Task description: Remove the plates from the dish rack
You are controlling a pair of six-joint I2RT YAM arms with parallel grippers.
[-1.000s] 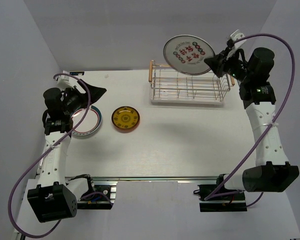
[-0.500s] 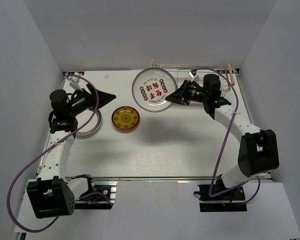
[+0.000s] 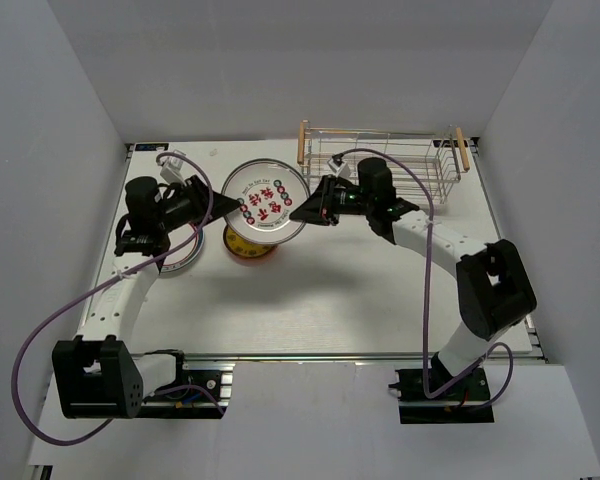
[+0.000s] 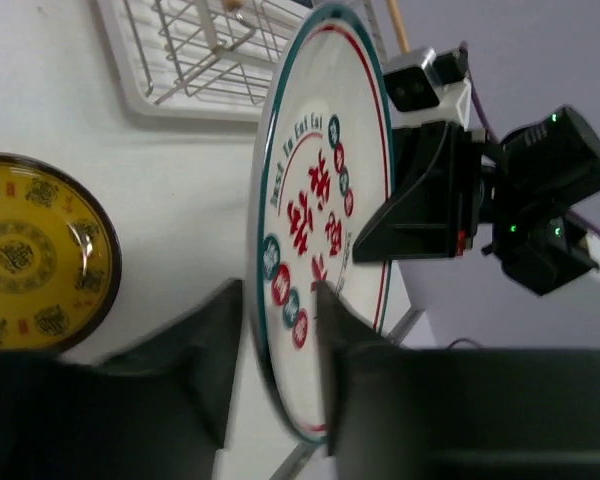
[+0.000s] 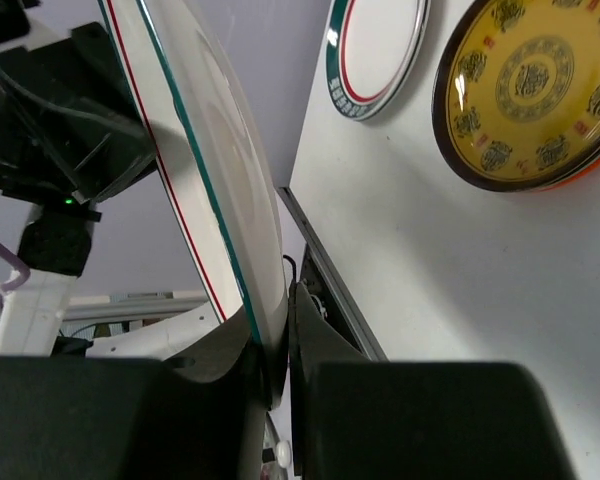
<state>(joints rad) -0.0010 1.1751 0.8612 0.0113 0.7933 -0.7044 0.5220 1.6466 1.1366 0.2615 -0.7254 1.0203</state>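
A large white plate (image 3: pixel 265 200) with red characters and a green rim hangs on edge over the table's left middle. My right gripper (image 3: pixel 298 213) is shut on its right rim; in the right wrist view the fingers (image 5: pixel 275 300) pinch the plate (image 5: pixel 195 130). My left gripper (image 3: pixel 220 203) straddles the opposite rim; in the left wrist view its jaws (image 4: pixel 275 290) stand either side of the plate (image 4: pixel 325 190), a narrow gap showing at the back finger. The silver wire dish rack (image 3: pixel 380 170) with wooden handles stands at the back right.
A small yellow patterned plate (image 3: pixel 252 247) lies flat on the table, partly under the held plate. A white plate with green and red rim (image 3: pixel 180 258) lies at the left, below my left arm. The rack's corner (image 4: pixel 195 40) lies just behind the handover spot.
My right arm has carried the plate from above the rack leftward and down to the table's left middle. The left gripper has moved right onto its rim, and its jaws have narrowed.
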